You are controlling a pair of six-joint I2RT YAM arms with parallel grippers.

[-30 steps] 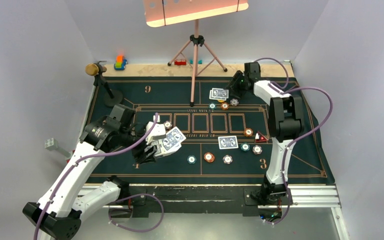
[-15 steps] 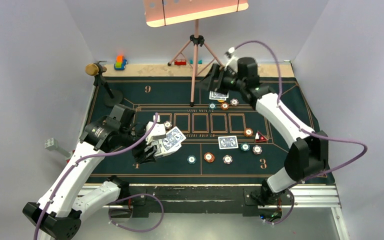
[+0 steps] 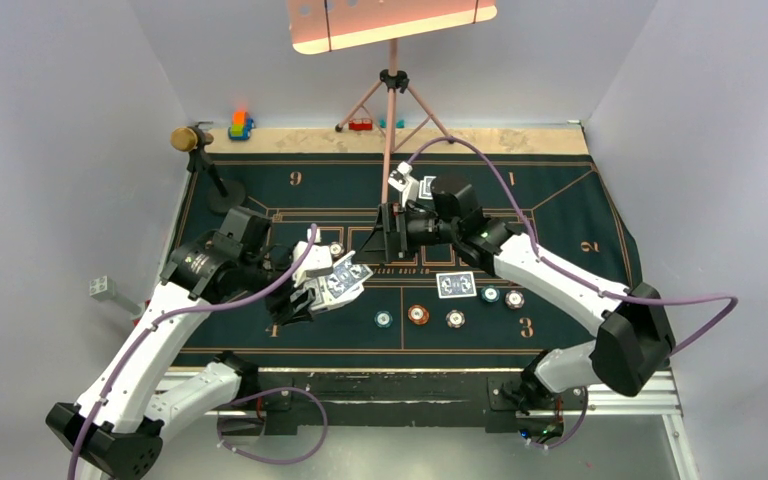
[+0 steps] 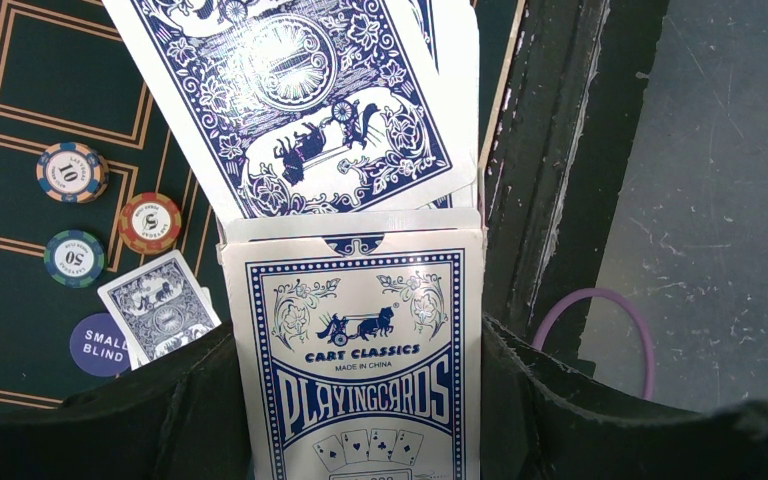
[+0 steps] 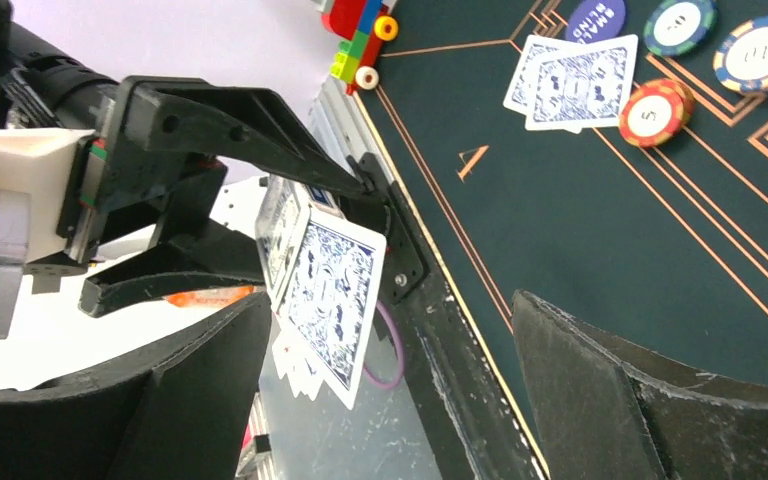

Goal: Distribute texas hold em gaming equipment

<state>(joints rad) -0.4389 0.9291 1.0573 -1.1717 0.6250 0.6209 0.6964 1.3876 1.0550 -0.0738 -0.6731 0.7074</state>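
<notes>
My left gripper (image 3: 312, 290) is shut on a blue-and-white playing card box (image 4: 360, 350), held above the mat's near left. Blue-backed cards (image 4: 300, 100) fan out of the box's top. My right gripper (image 3: 388, 234) is open and empty over the mat's middle. It faces the fanned cards (image 5: 330, 285), which hang just beyond its left finger (image 5: 190, 400). Two dealt cards (image 3: 455, 284) lie right of centre with several chips (image 3: 418, 314) near them. More dealt cards (image 4: 160, 305) and chips (image 4: 149, 222) lie at the left seat.
A gold-headed microphone (image 3: 192, 139) on a black base stands at the back left. A tripod (image 3: 392, 100) stands at the back centre, with toy blocks (image 3: 240, 125) to its left. The black table rail (image 5: 440, 330) runs along the mat's near edge.
My right arm has swung from the far back right of the mat to its middle, its open gripper now facing the left gripper's cards. The left arm has not moved.
</notes>
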